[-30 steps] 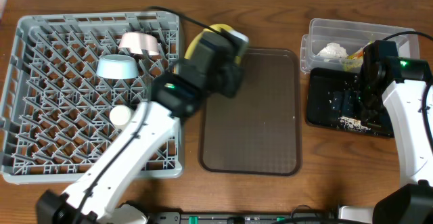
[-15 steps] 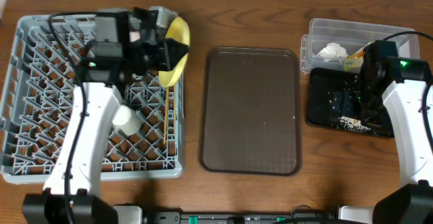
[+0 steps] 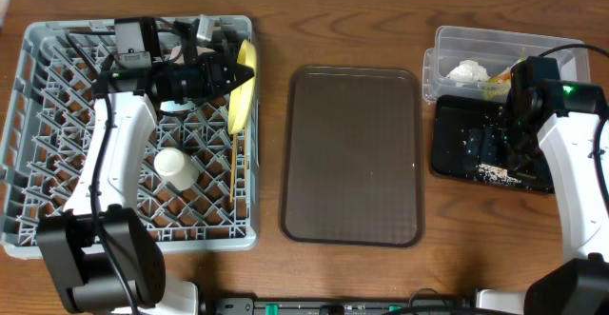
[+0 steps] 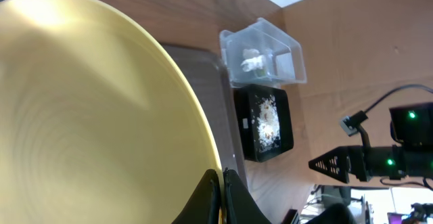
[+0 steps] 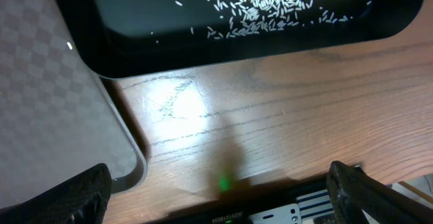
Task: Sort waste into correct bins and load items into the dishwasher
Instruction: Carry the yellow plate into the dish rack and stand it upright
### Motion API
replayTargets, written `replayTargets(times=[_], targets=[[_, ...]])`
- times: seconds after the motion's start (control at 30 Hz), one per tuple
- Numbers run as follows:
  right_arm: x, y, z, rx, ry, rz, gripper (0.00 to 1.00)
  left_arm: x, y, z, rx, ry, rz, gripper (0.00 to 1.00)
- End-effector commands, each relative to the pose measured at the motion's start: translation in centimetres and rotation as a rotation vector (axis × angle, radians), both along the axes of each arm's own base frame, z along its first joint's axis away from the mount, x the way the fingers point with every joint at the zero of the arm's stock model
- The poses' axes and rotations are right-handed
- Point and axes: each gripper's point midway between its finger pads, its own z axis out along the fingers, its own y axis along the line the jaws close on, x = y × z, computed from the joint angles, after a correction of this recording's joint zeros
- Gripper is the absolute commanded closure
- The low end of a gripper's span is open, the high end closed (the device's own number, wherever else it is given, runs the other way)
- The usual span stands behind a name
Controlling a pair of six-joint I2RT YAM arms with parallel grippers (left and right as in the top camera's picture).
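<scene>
Yellow plate [image 3: 243,91] is held on edge over the upper right of the dish rack [image 3: 57,210] overhead, long axis running up-down the frame, clamped from its left by the left jaws. Left wrist: its rim is pinched at bottom centre. Right wrist: the right jaws are spread, empty, by the black tray [image 5: 135,28].

Overhead looks down; all 3 share black tray [image 3: 457,155].
</scene>
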Motion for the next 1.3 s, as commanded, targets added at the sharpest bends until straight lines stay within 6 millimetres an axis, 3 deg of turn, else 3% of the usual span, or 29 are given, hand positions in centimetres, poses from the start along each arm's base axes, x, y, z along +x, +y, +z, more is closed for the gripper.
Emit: replayTargets(times=[0.0,0.07,0.13,0.23,0.3,0.47,0.6,0.8,0.9,0.97,1.03,1.13,1.27], targets=[[0.0,-0.6,0.5,-0.008,-0.017,-0.017,0.01,0.0,0.9,-1.1,0.003,0.053,0.034,0.93],[0.0,-0.6,0.5,-0.008,-0.017,-0.017,0.01,0.1,1.9,-2.2,0.062,0.089,0.079,0.83],[-0.1,-0.6,0.5,-0.007,-0.017,-0.017,0.01,-0.1,2.6,-3.3,0.114,0.128,0.112,0.59],[-0.1,-0.6,0.5,-0.008,-0.016,-0.017,0.01,-0.5,2.7,-3.7,0.128,0.156,0.120,0.37],[0.0,-0.6,0.5,-0.008,-0.017,-0.017,0.01,-0.5,2.7,-3.5,0.129,0.152,0.121,0.31],[0.3,-0.6,0.4,-0.004,-0.030,-0.017,0.01,-0.5,3.1,-2.1,0.157,0.101,0.141,0.23],[1.9,0.9,0.4,0.078,-0.097,-0.004,0.01,-0.3,5.7,-1.4,0.320,0.052,0.255,0.19],[7.6,4.1,1.8,0.258,-0.351,0.173,0.01,-0.8,9.8,1.1,0.535,-0.032,0.438,0.17],[11.0,4.9,3.1,0.243,-0.502,0.295,0.01,-1.5,12.0,1.5,0.648,-0.024,0.529,0.13],[12.7,5.5,4.0,0.224,-0.579,0.345,0.01,-2.8,14.0,0.6,0.732,0.054,0.609,0.13],[13.4,6.1,4.5,0.221,-0.612,0.364,0.01,-4.4,14.6,-0.4,0.781,0.131,0.619,0.12],[13.0,6.0,4.1,0.221,-0.588,0.323,0.01,-7.8,15.1,-2.3,0.852,0.281,0.582,0.12],[11.1,4.3,2.9,0.172,-0.489,0.162,0.01,-11.1,15.4,-3.5,0.919,0.414,0.540,0.12]])
